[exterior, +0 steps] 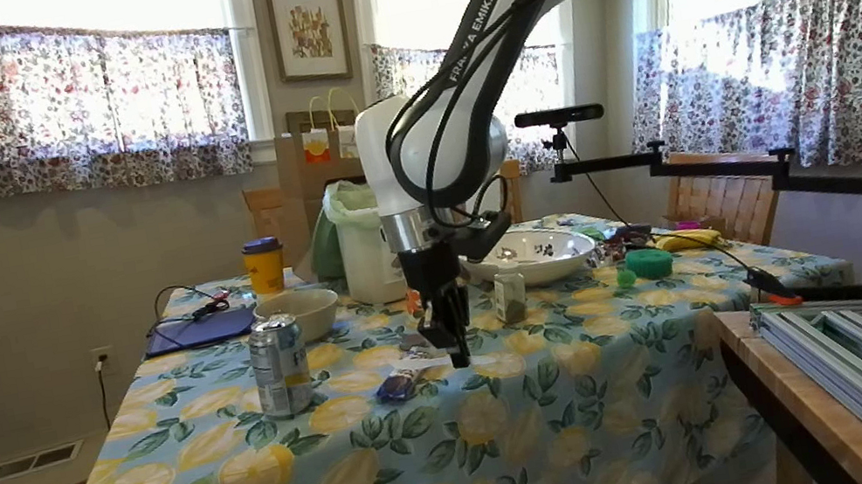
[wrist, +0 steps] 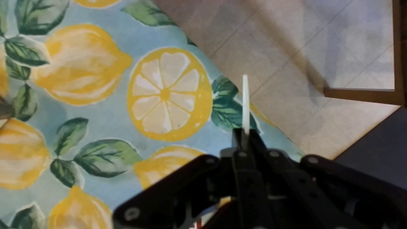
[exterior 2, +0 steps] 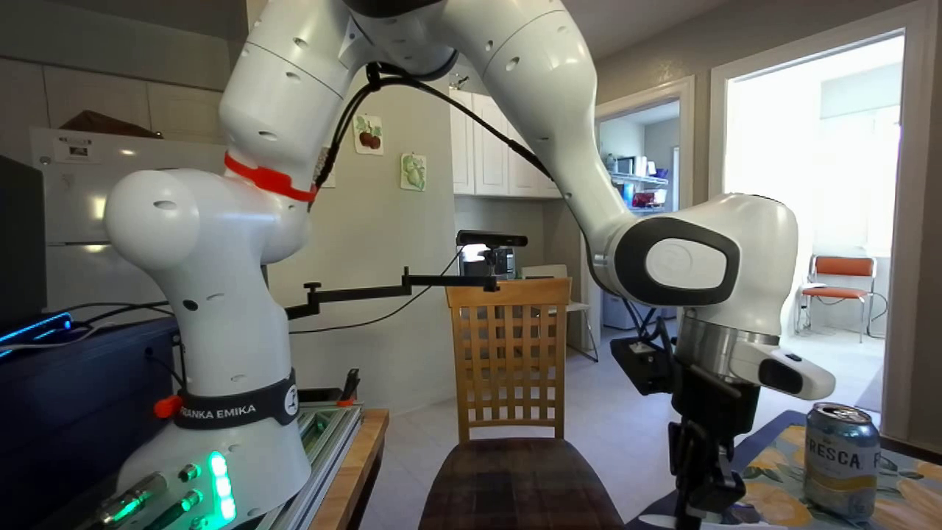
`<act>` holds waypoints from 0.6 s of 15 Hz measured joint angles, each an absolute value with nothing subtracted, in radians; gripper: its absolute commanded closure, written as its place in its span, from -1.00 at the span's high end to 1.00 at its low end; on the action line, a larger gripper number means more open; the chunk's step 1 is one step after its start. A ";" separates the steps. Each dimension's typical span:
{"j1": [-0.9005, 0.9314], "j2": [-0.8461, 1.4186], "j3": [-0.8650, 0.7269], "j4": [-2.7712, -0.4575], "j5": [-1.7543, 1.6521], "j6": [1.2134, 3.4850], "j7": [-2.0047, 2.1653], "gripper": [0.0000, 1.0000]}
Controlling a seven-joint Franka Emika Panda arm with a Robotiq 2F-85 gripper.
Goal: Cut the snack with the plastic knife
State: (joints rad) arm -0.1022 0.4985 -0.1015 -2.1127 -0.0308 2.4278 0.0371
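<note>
The snack [exterior: 400, 383] lies on the tablecloth [exterior: 487, 436], just left of my gripper [exterior: 459, 354] in an exterior view, seeming to run near-left to far-right. My jaws are closed on the plastic knife [wrist: 245, 106], which appears to cross it; contact I can't tell. I point down, arm [exterior: 450, 97] stretched in from the right.

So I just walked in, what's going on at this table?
A robot arm has a white plastic knife gripped in its claw, above the lemon-print tablecloth. In an exterior view, the knife shows against a snack in a shiny wrapper; whether it touches the snack, or has cut it, I can't tell. A Fresca can stands nearby.
</note>
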 measured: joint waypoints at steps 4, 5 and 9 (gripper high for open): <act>-0.097 0.499 -0.101 -2.105 -0.031 2.422 0.037 -0.98; -0.095 0.499 -0.101 -2.102 -0.031 2.422 0.037 -0.98; -0.088 0.520 -0.101 -2.071 -0.032 2.422 0.038 -0.98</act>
